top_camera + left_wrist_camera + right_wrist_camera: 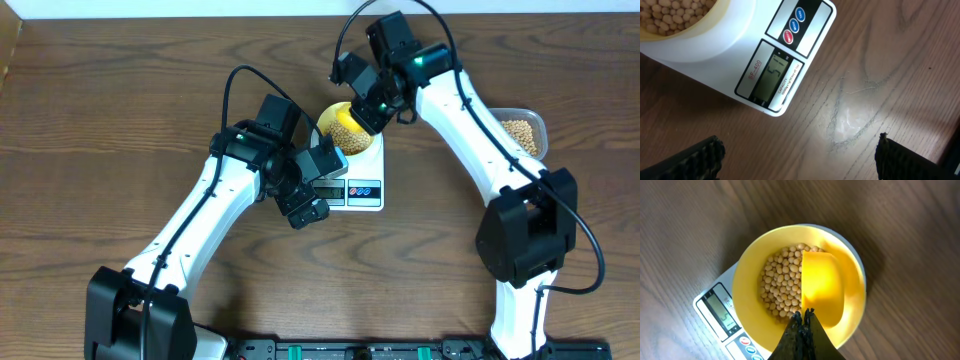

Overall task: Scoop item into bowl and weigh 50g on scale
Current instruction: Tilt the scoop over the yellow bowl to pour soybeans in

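The pale-yellow bowl [746, 275] stands on the white scale [707, 296] and holds tan beans [781, 282]. My right gripper [804, 316] is shut on the handle of a yellow scoop [823, 287], whose cup hangs inside the bowl over its right half. In the overhead view the right gripper [372, 108] is above the bowl [334, 118]. My left gripper [800, 159] is open and empty over bare table, just in front of the scale [740, 55]. Its display [772, 75] reads 51. In the overhead view the left gripper [305, 207] sits at the scale's [368, 200] front-left corner.
A clear plastic tub [522, 132] with more beans stands at the right, behind the right arm. The table is dark wood [880, 75]. A white wall edge runs along the back.
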### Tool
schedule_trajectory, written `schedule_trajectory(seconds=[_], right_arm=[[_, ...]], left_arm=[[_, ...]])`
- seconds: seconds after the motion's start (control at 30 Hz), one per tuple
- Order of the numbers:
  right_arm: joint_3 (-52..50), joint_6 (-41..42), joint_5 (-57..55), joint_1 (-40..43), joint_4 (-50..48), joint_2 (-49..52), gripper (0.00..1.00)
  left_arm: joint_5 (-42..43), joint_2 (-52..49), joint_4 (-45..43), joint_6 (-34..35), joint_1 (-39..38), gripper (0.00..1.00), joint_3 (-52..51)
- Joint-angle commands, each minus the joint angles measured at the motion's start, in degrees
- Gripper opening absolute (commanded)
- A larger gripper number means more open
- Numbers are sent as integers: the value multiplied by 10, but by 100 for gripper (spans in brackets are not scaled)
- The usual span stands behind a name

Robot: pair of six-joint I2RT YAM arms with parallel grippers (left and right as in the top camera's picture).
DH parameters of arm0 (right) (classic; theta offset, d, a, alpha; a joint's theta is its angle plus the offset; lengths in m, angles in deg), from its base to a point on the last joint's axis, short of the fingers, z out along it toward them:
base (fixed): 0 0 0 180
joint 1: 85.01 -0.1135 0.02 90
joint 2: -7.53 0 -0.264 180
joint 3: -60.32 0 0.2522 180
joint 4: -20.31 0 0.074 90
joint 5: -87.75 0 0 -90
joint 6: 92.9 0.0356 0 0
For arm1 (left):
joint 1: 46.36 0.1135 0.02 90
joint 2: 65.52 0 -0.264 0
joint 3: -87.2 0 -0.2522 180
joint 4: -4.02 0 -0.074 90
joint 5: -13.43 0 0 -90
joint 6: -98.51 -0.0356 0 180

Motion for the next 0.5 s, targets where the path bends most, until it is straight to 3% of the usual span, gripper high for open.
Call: schedule_trajectory(seconds=[0.0,0.47], right_arm=[[-4,-8,-1,-10,-5,-15,1],[-5,-3,69,-11,9,-15,1]], left_arm=[[3,-4,1,-4,2,98,-1],[3,-4,1,-4,2,98,-1]])
